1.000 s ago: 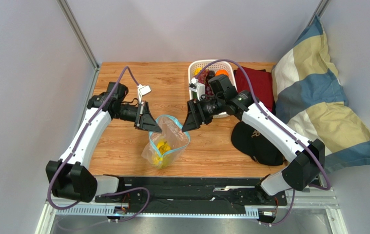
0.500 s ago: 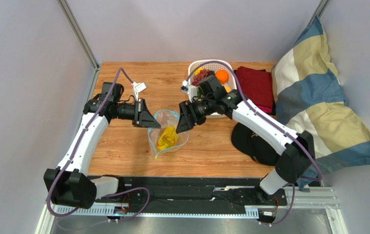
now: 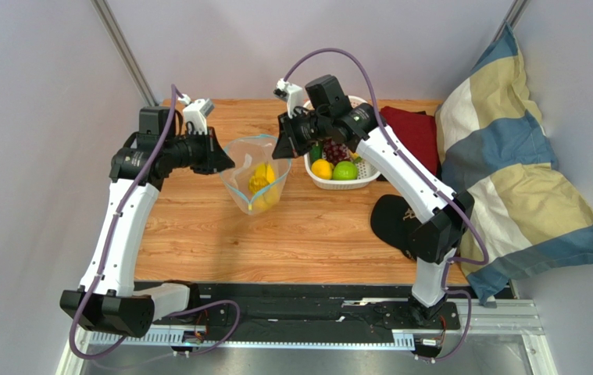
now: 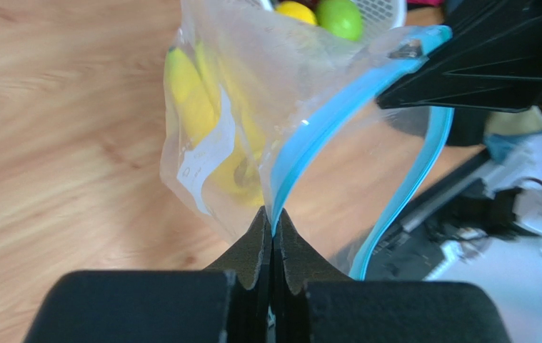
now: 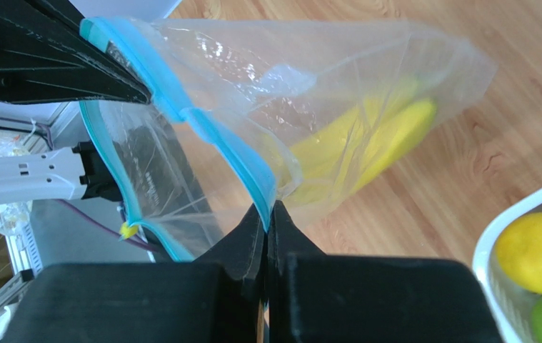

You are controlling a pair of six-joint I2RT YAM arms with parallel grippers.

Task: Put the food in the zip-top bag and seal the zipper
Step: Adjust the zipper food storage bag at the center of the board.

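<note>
Overhead; opposed wrist close-ups sharing bag (image 5: 252,64)

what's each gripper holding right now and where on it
Both hold the zip-top bag: the left gripper pinches the zipper strip at one end of the mouth, the right gripper at the opposite end.

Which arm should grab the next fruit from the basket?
Right, probably. The right claw pinches the bag rim just beside the basket; the left claw holds the opposite rim and could support the bag alone.
</note>
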